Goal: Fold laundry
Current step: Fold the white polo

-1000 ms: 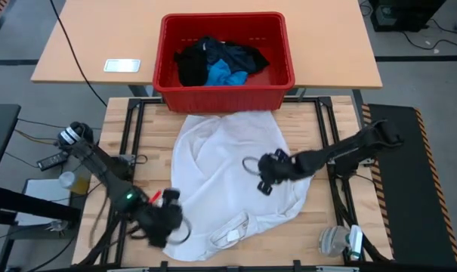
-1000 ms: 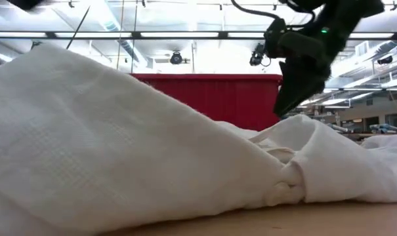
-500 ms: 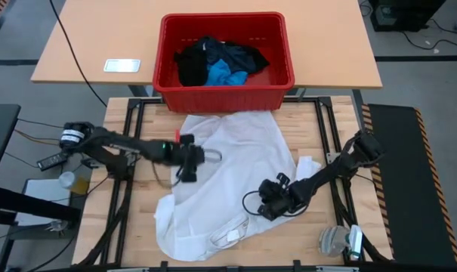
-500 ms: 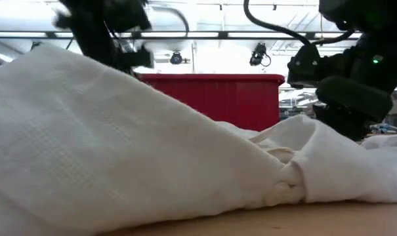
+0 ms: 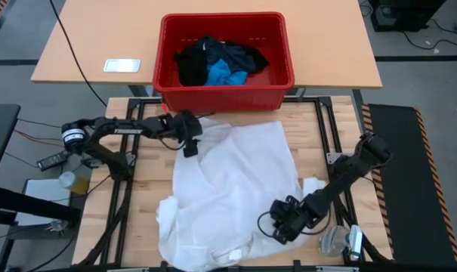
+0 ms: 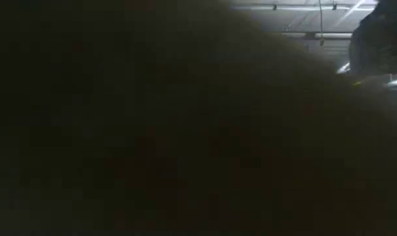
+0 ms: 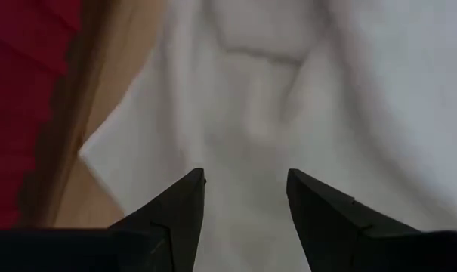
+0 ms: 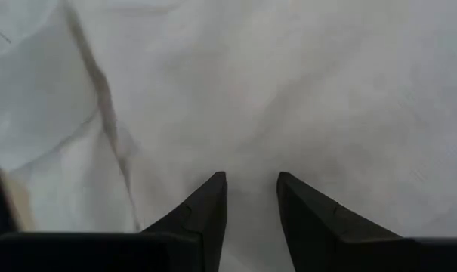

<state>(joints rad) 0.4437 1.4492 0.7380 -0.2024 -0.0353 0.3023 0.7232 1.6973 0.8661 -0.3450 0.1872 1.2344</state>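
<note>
The white shirt (image 5: 236,181) lies spread on the wooden table, with its far edge near the red crate (image 5: 224,97). Black garments (image 5: 192,66) and a bright blue piece (image 5: 226,74) sit in the crate. My left gripper (image 5: 189,143) is at the shirt's far left corner, part open above the cloth (image 7: 245,181). My right gripper (image 5: 282,225) is at the shirt's near right part, also part open over the cloth (image 8: 251,181). The low view is almost wholly dark, blocked close to the lens. My left gripper has nothing between its two fingers near the shirt's far left corner (image 7: 243,143). It comes slanting down from the table's left. The cloth there lies on the table. My right gripper has its fingers parted over the shirt's near right part (image 8: 251,151), pointing steeply down. The cloth around it rests on the table.
The crate stands against the table's far edge on a second tabletop, where a white device (image 5: 122,66) also lies. A grey roll (image 5: 332,242) sits at the near right corner. Bare wood shows left of the shirt (image 5: 141,181).
My left gripper has swept from the shirt's near left edge toward the far edge, up to the crate, turning as it went. My right gripper has gone from the shirt's middle toward the near edge. The shirt has slid nearward, its far part now squarer and flatter. The low view has gone dark.
</note>
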